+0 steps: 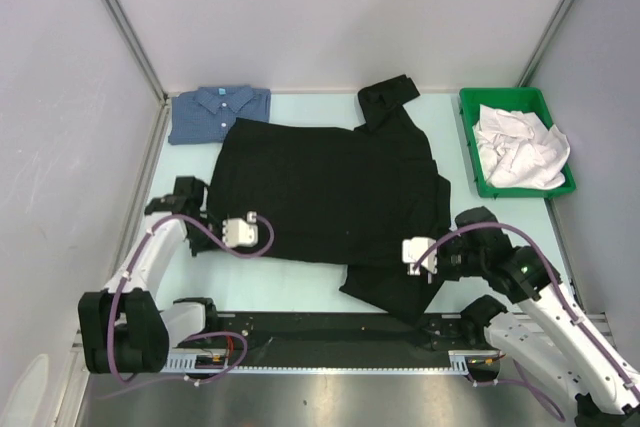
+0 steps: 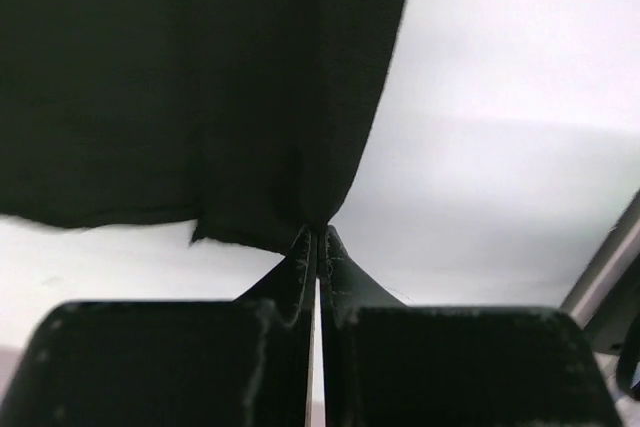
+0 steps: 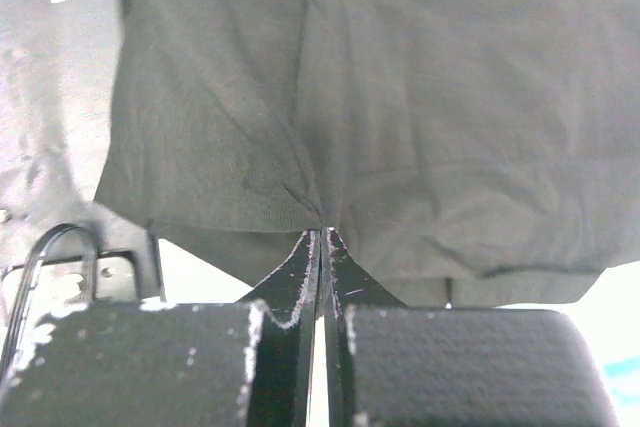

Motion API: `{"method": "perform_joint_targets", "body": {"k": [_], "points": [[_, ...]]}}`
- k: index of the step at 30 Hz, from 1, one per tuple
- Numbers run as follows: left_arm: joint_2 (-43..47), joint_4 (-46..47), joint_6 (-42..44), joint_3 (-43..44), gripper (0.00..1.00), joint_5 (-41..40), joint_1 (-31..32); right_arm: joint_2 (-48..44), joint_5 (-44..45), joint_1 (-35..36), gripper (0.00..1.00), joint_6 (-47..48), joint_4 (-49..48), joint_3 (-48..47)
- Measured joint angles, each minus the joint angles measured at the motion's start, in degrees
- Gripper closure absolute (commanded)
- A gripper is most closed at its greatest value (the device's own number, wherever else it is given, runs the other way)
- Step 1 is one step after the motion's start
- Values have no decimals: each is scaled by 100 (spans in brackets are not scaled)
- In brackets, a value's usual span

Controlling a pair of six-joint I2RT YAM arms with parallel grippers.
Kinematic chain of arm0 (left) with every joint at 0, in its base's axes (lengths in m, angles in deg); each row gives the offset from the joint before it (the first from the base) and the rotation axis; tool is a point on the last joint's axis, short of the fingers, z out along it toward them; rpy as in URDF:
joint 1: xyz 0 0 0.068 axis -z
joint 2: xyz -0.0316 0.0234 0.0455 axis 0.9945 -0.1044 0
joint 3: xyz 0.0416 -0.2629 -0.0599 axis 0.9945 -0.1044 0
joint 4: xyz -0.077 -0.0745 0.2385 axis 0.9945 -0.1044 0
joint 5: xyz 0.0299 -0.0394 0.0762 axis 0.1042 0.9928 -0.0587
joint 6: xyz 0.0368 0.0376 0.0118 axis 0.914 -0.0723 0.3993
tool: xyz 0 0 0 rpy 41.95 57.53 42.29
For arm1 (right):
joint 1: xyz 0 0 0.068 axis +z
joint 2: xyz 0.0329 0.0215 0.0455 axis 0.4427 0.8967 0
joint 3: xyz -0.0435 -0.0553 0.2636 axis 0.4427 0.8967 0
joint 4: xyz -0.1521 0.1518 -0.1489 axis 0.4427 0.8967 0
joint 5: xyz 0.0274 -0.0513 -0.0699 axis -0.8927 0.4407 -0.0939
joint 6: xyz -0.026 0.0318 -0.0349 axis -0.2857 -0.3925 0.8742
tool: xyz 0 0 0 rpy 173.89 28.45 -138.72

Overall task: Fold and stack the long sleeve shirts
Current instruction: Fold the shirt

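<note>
The pale counter (image 1: 290,282) carries a large black shirt (image 1: 330,192) spread flat at its middle, one sleeve reaching toward the far edge. A folded blue shirt (image 1: 218,112) lies at the far left corner. The left claw (image 2: 317,235) and right claw (image 3: 322,237) are each clamped on the black shirt's near hem.

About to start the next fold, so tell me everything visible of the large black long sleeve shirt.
The large black cloth shirt lies spread, mostly flat, across the middle of the pale table. One sleeve end sticks out at the far edge; a flap reaches toward the near right edge. Its far left corner meets the folded blue shirt. The left gripper pinches its left edge, the right gripper its near right cloth, both shut.
</note>
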State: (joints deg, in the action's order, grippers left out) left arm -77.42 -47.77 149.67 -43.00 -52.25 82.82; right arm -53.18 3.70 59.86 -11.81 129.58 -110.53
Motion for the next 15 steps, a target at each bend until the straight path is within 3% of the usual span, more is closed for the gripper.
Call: {"method": "perform_joint_targets", "body": {"k": [5,9,15], "points": [[-525,-153,-122,1049,100,219,-37,546,-260,-920,100,162,-146,-328],[-1097,-164,-275,1451,100,280,-50,1547,-726,-1961,100,468,-260,-953],[-2181,-96,-586,2277,100,398,-127,3493,-1073,-2341,100,743,-590,-2223]]}}
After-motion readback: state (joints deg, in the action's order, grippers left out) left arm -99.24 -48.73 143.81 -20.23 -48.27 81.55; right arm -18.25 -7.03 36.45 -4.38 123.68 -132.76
